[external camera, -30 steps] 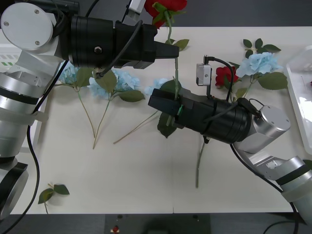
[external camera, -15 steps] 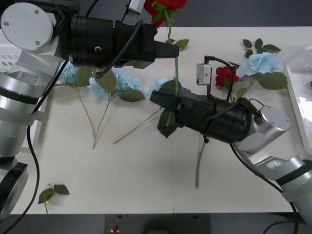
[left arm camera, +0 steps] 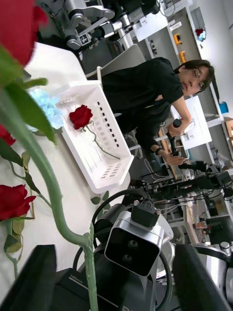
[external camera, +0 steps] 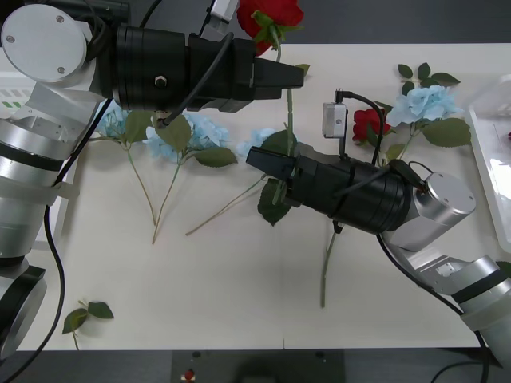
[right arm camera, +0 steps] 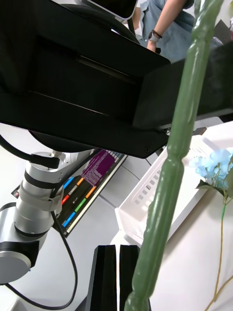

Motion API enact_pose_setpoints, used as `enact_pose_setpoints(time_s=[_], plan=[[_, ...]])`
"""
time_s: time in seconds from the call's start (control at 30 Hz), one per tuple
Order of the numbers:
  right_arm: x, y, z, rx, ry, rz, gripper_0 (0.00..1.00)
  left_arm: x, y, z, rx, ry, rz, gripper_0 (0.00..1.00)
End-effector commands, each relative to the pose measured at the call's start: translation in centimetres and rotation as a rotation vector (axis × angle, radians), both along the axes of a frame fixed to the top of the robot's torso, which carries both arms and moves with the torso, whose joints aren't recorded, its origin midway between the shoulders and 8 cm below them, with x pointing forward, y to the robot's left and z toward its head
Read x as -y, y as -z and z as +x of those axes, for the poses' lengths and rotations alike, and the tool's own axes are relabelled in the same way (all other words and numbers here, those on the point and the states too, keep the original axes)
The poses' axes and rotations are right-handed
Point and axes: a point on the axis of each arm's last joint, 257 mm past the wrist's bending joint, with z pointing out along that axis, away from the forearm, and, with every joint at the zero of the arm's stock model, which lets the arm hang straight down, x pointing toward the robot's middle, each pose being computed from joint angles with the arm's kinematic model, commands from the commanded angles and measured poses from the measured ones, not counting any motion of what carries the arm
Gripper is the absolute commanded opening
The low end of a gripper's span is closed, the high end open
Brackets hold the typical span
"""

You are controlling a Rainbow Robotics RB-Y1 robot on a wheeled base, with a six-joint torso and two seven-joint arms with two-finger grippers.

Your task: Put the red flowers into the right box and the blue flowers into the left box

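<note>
The right claw (external camera: 259, 162) has its two black fingers (right arm camera: 108, 279) pressed together, clamped on the green stem of the held red rose (external camera: 267, 14). The stem (right arm camera: 177, 160) rises steeply from that grip. Higher on the same stem sits the left claw (external camera: 295, 73), fingers apart, one on each side of the stem (left arm camera: 43, 170) and not touching it. The bloom stands above the left claw, past the far edge of the surface (external camera: 223, 279).

Just left of the held red rose, a group of blue flowers (external camera: 196, 132) lies flat on the surface. Its thin stems point toward the near edge. Right of the held red rose, near its stem, a second red rose (external camera: 367, 124) lies on the surface, partly behind the right arm. Another blue cluster (external camera: 427, 102) with dark leaves lies just beyond it.

Well to the right of the held red rose is the right box (external camera: 489, 159). The left wrist view shows a third red rose (left arm camera: 80, 116) lying inside this box (left arm camera: 104, 146). Well to the left of the held red rose, the right wrist view shows the left box (right arm camera: 160, 194), with blue flowers (right arm camera: 213, 163) beside it on the surface.

Far from the held red rose, at the near left corner of the surface, lies a loose leaf sprig (external camera: 88, 313).
</note>
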Motion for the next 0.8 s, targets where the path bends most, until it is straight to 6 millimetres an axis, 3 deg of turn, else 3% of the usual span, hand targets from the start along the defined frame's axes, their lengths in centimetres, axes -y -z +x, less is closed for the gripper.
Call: enact_pose_setpoints(time_s=[0.03, 0.27, 0.33, 0.47, 0.67, 0.8], plan=[[-0.4, -2.2, 0.2, 0.011, -0.014, 0.034, 0.00, 0.4, -2.1, -0.2, 0.070, 0.016, -0.010, 1.00], [0.0, -1.9, 0.3, 0.011, -0.010, 0.019, 0.00, 0.4, -2.1, -0.2, 0.070, 0.016, -0.010, 1.00], [0.6, -1.9, 0.8, 0.011, -0.003, -0.005, 0.00, 0.3, -1.0, -0.1, 0.042, 0.010, -0.010, 1.00], [2.3, -0.7, 1.9, -0.040, 0.006, -0.087, 0.00, -0.6, -1.4, 0.2, 0.048, -0.007, -0.021, 1.00], [7.3, 0.6, 4.9, -0.107, 0.088, -0.241, 0.00, -3.8, -1.5, 1.8, 0.071, -0.068, 0.009, 1.00], [12.5, 1.0, 7.0, -0.167, 0.167, -0.331, 0.00, -7.3, -0.3, 3.1, 0.074, -0.128, 0.065, 1.00]])
